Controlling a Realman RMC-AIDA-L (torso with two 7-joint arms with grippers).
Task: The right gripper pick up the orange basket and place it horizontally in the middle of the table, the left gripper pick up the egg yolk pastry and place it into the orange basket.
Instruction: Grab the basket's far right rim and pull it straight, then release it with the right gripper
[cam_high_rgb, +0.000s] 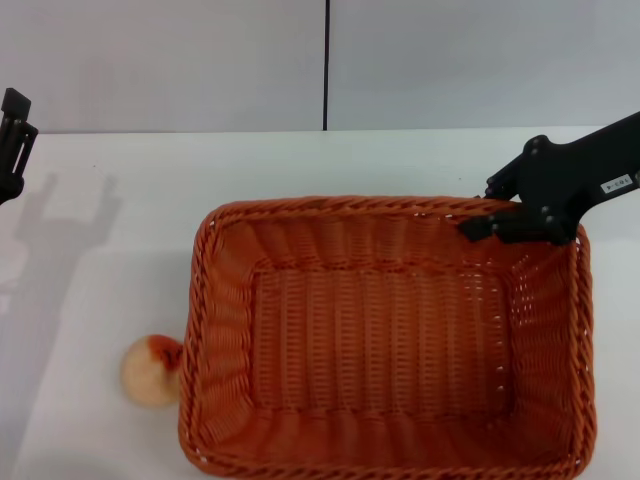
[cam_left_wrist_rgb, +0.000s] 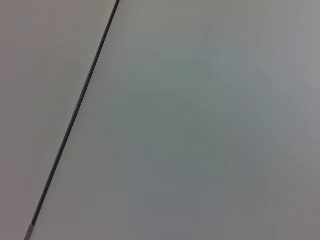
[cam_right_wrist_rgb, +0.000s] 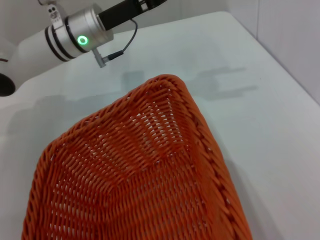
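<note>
My black angular right gripper pinches the upper-right braided rim of the big orange woven basket, long axis left-to-right mid-frame, while my left gripper, fingers' state unclear, waits upper left above the lower-left cream pastry.

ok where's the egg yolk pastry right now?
Head view: the egg yolk pastry sits on the table, on the robot's left, against the orange basket near its near-left corner.
</note>
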